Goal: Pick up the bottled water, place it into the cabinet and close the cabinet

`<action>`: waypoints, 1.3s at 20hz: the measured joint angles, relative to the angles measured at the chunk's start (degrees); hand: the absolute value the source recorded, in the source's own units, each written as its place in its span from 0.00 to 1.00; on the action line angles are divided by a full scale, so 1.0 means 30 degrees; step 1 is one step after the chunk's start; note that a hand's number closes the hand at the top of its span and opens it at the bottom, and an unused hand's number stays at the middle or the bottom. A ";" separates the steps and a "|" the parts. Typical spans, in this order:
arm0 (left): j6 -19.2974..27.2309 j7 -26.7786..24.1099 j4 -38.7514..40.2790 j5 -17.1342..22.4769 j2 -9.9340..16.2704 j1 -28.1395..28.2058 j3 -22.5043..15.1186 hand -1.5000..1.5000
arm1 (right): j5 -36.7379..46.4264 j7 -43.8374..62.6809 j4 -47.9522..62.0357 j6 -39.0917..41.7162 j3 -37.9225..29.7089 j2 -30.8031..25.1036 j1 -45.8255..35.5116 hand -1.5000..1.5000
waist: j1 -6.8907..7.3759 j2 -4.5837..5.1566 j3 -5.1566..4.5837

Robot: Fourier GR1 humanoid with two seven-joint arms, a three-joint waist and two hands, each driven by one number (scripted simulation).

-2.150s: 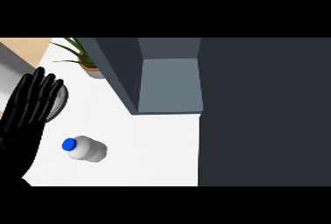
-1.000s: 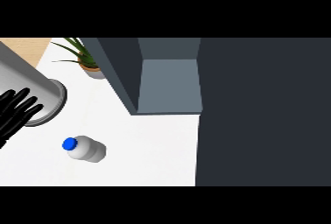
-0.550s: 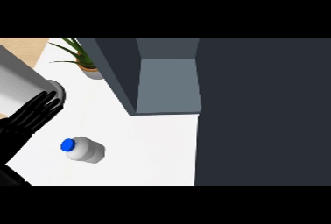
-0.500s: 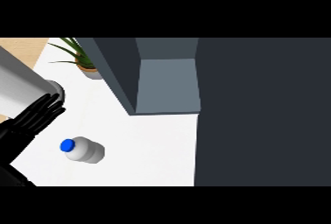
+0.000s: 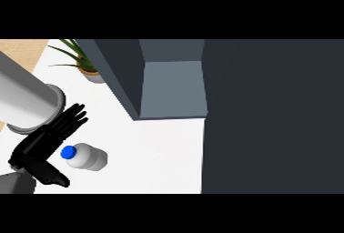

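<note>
moved: left hand [image 5: 42, 144] has dropped down-right since a second ago, from the left edge to just beside the bottled water [image 5: 86, 157]; bottle itself unchanged
fingers: straight, close together, holding nothing; thumb low near the frame's bottom-left, palm facing the cap side
bottle position: standing upright on the white tabletop [image 5: 161, 154], blue cap on top, well short of the cabinet [image 5: 171, 88]
right hand: not visible
risk: round body on a smooth top; my read, a nudge from the palm before the fingers close tips it over
risk 2: cap-end grasp likely leaves it tilted for the cabinet opening
materials: bottle pale, cylindrical, looks like smooth plastic; cabinet grey, boxy, matte
other: potted plant [image 5: 84, 63] at top-left, clear of the path
</note>
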 measured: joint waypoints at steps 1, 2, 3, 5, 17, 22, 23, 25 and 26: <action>-0.0105 -0.0720 0.0566 -0.0513 -0.0034 0.0028 -0.0048 0.00 | 0.0043 -0.0188 -0.0018 -0.0018 0.0189 -0.0054 0.0282 0.00 | 0.0009 -0.0004 -0.0002; -0.0040 -0.1451 0.1268 -0.1187 -0.0173 -0.0113 -0.0202 0.00 | 0.0073 -0.0178 -0.0029 -0.0073 0.0286 -0.0098 0.0236 0.00 | 0.0016 0.0019 -0.0010; -0.0070 -0.2046 0.2066 -0.1644 -0.0219 -0.0426 -0.0266 0.00 | 0.0090 -0.0477 -0.0019 0.0020 0.0187 -0.0241 0.0415 0.00 | -0.0001 0.0022 -0.0010; -0.0197 -0.3230 0.3481 -0.2485 -0.0286 -0.0820 -0.0452 0.00 | 0.0165 -0.0792 -0.0035 -0.0093 0.0641 -0.0276 0.0885 0.00 | -0.0033 0.0022 -0.0014; 0.0608 -0.9395 1.0744 -0.6185 -0.0702 -0.2819 -0.1900 1.00 | 0.0530 -0.2271 0.0029 -0.0502 0.1132 -0.1021 0.1826 0.00 | -0.0129 0.0105 -0.0054; 0.1438 -1.1071 1.2419 -0.6768 -0.0953 -0.3457 -0.2285 1.00 | 0.0630 -0.2670 0.0030 -0.0649 0.1268 -0.1411 0.2130 0.00 | -0.0134 0.0115 -0.0060; 0.1764 -1.1563 1.2567 -0.7071 -0.0910 -0.3537 -0.2488 1.00 | 0.0641 -0.2726 0.0023 -0.0700 0.1259 -0.1464 0.2139 0.00 | -0.0129 0.0115 -0.0057; 0.2754 -1.2616 1.2803 -0.7776 -0.1000 -0.3704 -0.2949 1.00 | 0.0670 -0.2914 0.0040 -0.0715 0.1369 -0.1603 0.2273 0.00 | -0.0157 0.0097 -0.0032; 0.3225 -1.3132 1.2899 -0.8051 -0.1054 -0.3763 -0.3126 1.00 | 0.0676 -0.2954 0.0023 -0.0767 0.1322 -0.1681 0.2315 0.00 | -0.0130 0.0084 -0.0014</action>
